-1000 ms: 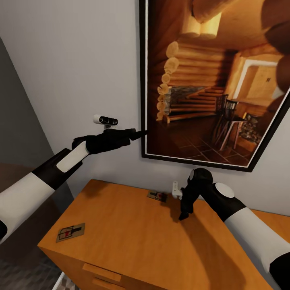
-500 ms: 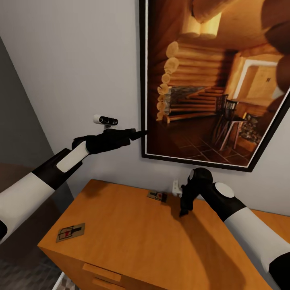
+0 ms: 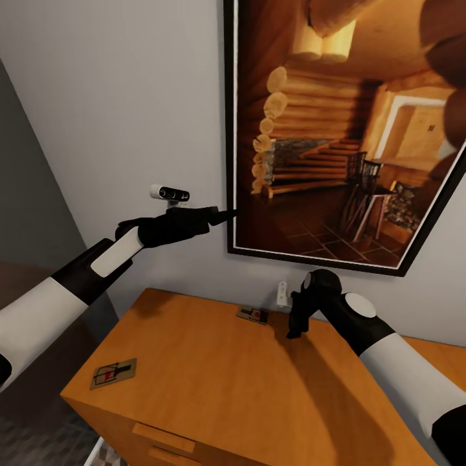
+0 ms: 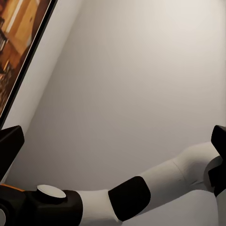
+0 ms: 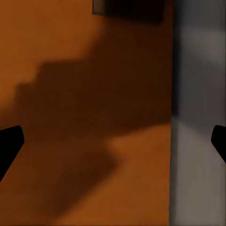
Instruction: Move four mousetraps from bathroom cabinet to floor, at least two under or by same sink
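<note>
1. While two traps lie in view on the cabinet (image 3: 213, 382), none is gripped, so I judge the task early: no trap seen on the floor, two of four unaccounted for in these views.
2. Near trap (image 3: 113, 373): flat on the surface by the near-left corner, well apart from both arms. Far trap (image 3: 253, 315): flat by the wall, just left of the right gripper (image 3: 292, 334).
3. Right gripper: points down over the far part of the surface, above it, not touching the far trap. In the right wrist view its dark fingertips (image 5: 10, 143) sit wide apart with nothing between them: open, empty. A dark-edged patch at that view's edge may be the far trap; too blurred to say.
4. Left gripper (image 3: 223, 215): held high, well above the surface, pointing toward the picture frame (image 3: 230, 129). In the left wrist view its tips (image 4: 9, 146) stand wide apart, empty.
5. Remaining, as judged: grasp each trap, carry to the floor, at least two by the sink.
6. Surface: smooth orange-brown wood, with bar handles (image 3: 163, 437) on the near front.
7. Room: pale grey wall (image 3: 129, 97); large black-framed log-cabin print above the cabinet; a strip of patterned tile (image 3: 39, 440) at near left.
</note>
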